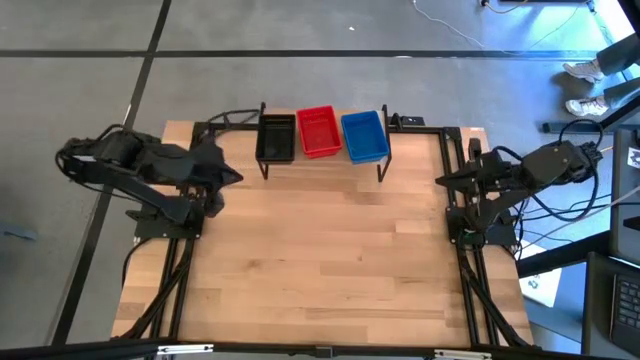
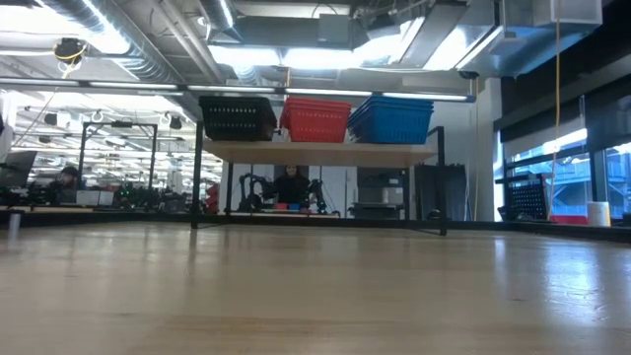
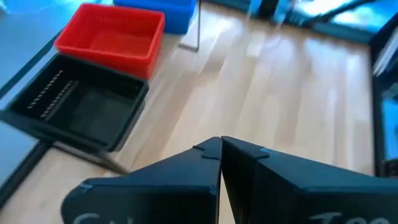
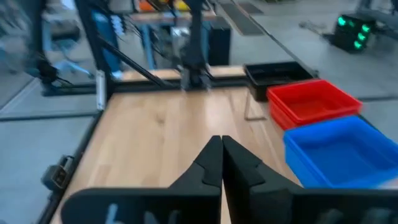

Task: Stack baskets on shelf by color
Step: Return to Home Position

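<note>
Shelf: the shelf (image 2: 315, 152) stands at the far edge of the counter (image 1: 320, 260), midway between the 2 arms.
Baskets: 3 stacks sit side by side on its plank. The black baskets (image 1: 276, 138) are on the robot's left, the red baskets (image 1: 318, 131) in the middle and the blue baskets (image 1: 364, 136) on its right. Each colour has its own pile, and neighbouring piles are close or touching.
Left fingers: the left fingers (image 3: 219, 149) are pressed together and hold nothing. That arm is folded over the left side of the counter, just short of the black pile.
Right fingers: the right fingers (image 4: 222, 149) are also pinched together and empty. That arm is folded at the right edge, well apart from the blue pile.
Stage: sorting looks finished, with no loose basket on the counter. What remains is likely only parking the arms.
Risk 1: the left arm is the one nearer the shelf. A wide swing of its elbow or wrist on the way home could clip a thin shelf leg or the black pile.
Risk 2: the piles are light plastic on a narrow plank. Any knock to the shelf could slide a top basket askew or tip it off the back.
Risk 3: the blue pile sits near the plank's right end, so it has the least margin if the shelf is jolted.
Safest path: pull each arm back and away from the shelf before lowering it.
</note>
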You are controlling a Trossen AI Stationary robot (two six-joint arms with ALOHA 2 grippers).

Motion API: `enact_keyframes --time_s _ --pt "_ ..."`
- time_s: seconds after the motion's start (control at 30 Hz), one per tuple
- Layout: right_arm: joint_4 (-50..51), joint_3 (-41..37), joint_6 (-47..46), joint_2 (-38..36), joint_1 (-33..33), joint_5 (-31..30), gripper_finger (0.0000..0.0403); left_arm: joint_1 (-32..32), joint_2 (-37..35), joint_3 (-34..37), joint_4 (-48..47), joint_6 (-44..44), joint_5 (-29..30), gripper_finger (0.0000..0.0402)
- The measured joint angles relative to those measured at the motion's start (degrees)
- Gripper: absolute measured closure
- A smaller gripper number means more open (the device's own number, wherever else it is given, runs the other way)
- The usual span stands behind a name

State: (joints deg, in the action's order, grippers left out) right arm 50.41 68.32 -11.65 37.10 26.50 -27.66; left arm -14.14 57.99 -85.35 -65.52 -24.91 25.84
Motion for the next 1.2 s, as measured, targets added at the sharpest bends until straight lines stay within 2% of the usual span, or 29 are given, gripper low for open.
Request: enact_keyframes --time_s 0.13,0.3,0.4,0.53,0.9,1.0,1.2 --pt "-6.83 -7.32 1.71 -5.50 0.00 2.06 0.0403 -1.30 -8.81 11.74 11.23 0.10 -1.15 0.0401" --pt "-11.88 -14.55 -0.18 -12.70 -0.02 2.26 0.0403 -1.68 -19.86 25.58 30.32 5.83 -8.55 0.0401" --pt "-16.21 -18.27 1.08 -16.75 0.00 5.80 0.0403 -1.65 -25.40 31.70 39.37 9.72 -13.28 0.0401" --pt "-20.63 -22.66 2.94 -22.12 0.00 8.83 0.0403 -1.65 -31.56 38.41 45.25 12.53 -16.54 0.0401" --pt "-24.09 -33.74 1.81 -37.19 -0.01 9.83 0.0403 -1.65 -45.20 53.62 56.21 13.10 -16.54 0.0401" --pt "-22.71 -34.31 1.65 -36.78 0.00 11.16 0.0403 -1.65 -47.91 57.30 59.11 13.48 -16.54 0.0401" --pt "-26.51 -36.58 3.23 -36.94 -0.02 13.53 0.0403 -1.63 -52.20 65.35 66.99 14.08 -18.13 0.0401"
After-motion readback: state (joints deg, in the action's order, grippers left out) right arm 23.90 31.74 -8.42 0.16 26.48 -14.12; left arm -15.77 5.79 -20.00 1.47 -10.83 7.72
